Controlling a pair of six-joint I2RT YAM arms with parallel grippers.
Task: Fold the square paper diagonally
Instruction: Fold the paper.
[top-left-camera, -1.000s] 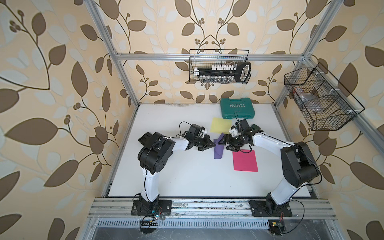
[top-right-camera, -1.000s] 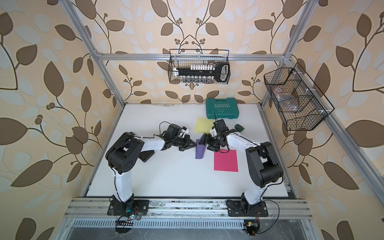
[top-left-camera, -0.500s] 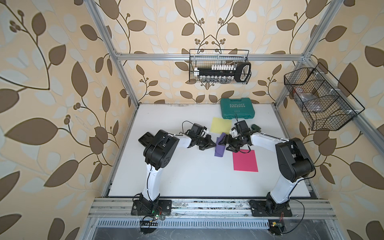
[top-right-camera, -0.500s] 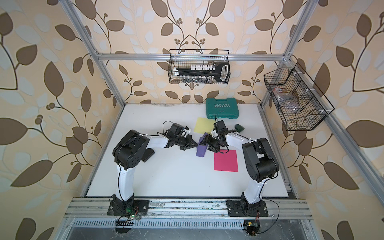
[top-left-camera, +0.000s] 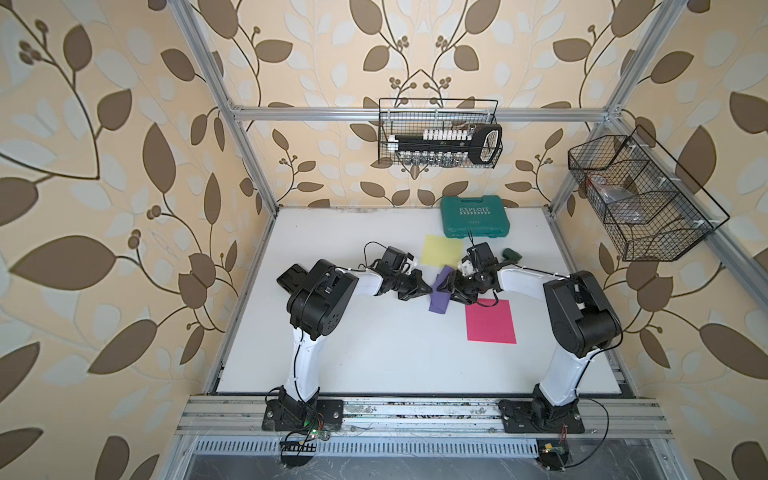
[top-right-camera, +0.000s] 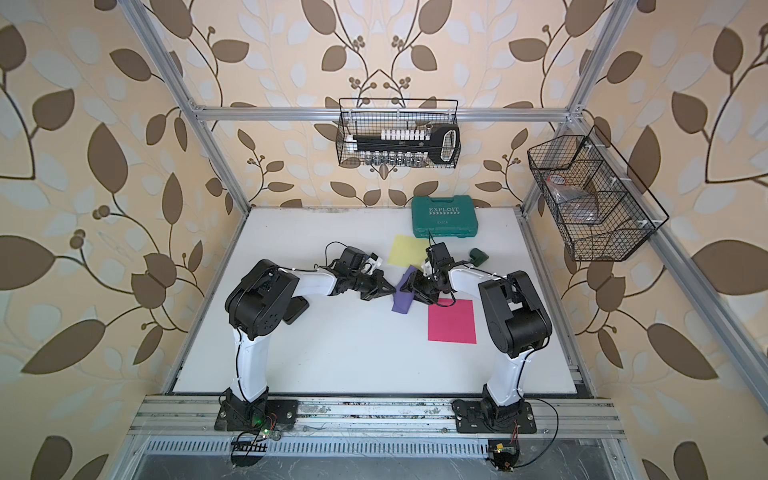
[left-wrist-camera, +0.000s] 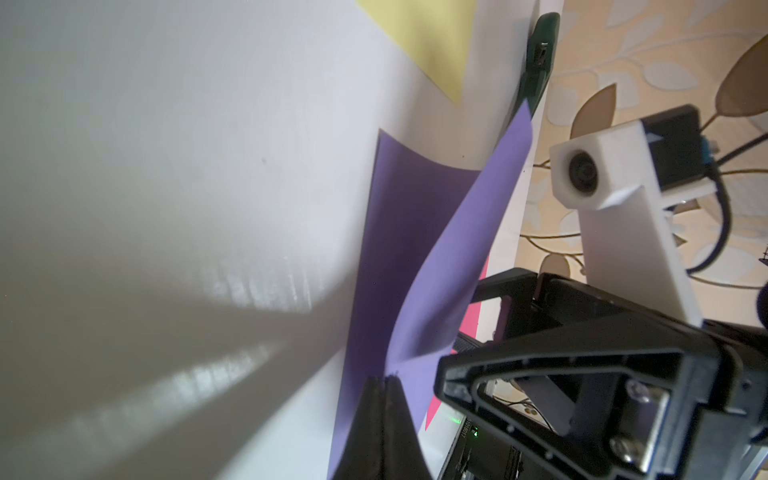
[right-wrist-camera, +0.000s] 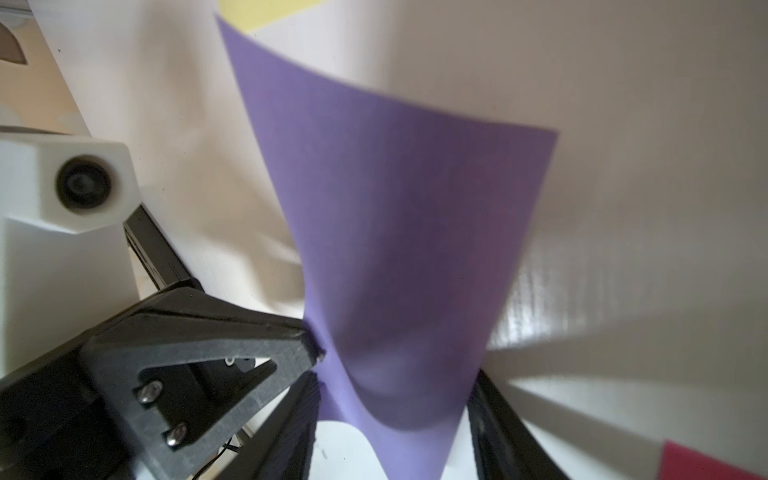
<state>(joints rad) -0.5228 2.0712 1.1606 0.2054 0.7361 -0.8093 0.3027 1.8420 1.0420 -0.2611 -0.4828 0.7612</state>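
A purple paper stands curled up off the white table, just past the middle of the table toward 1 o'clock in both top views, caught between two robot arms. The left gripper comes in from the sheet's 9 o'clock side, jaws pressed together on the paper's edge. The right gripper faces it from 3 o'clock, and its wrist view shows its jaws standing apart with the bent lower part of the sheet running between them. One corner of the paper rises free while another part lies on the tabletop. A yellow sheet lies flat at 12 o'clock from the purple one, a pink sheet at 4 o'clock, both apart from it. A green tool case sits by the far edge.
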